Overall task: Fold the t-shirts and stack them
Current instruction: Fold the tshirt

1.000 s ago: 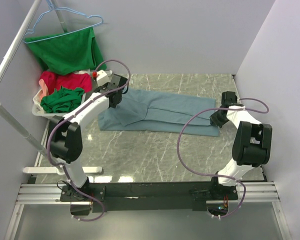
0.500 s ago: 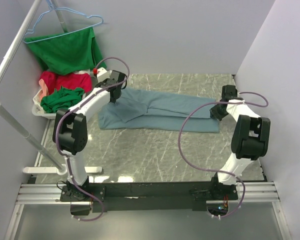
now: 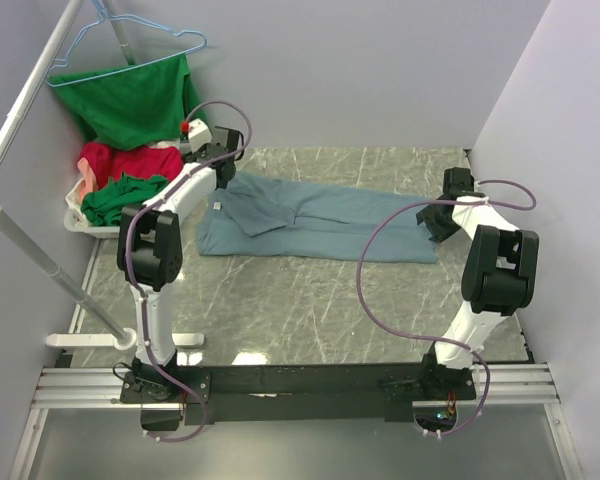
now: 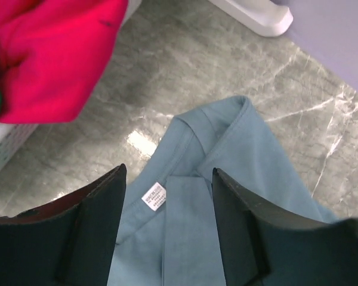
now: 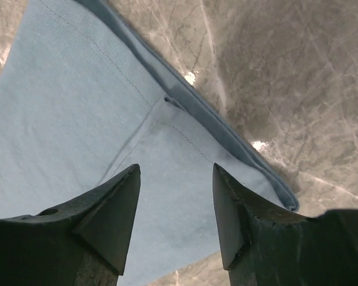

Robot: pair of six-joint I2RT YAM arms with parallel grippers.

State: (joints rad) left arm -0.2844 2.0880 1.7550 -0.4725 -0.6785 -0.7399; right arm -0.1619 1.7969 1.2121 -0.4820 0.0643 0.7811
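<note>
A dusty grey-blue t-shirt (image 3: 320, 220) lies folded into a long strip across the marble table. My left gripper (image 3: 224, 182) hovers over its collar end. In the left wrist view this gripper (image 4: 169, 173) is open, with the collar and its white label (image 4: 154, 196) showing between the jaws. My right gripper (image 3: 442, 220) is at the hem end. In the right wrist view it (image 5: 176, 170) is open above the shirt's corner (image 5: 167, 137), gripping nothing. A red t-shirt (image 3: 130, 160) and a dark green t-shirt (image 3: 120, 198) sit bunched in the basket.
A white basket (image 3: 75, 218) stands at the left edge of the table, holding the spare shirts. Behind it another green shirt (image 3: 130, 100) hangs on a blue hanger (image 3: 140, 45) from a white rack (image 3: 25, 120). Grey walls close in the back and right.
Both grippers have opened and let go of the grey-blue shirt. The left arm has moved back and left toward the basket, and the collar end now rests on the table.
</note>
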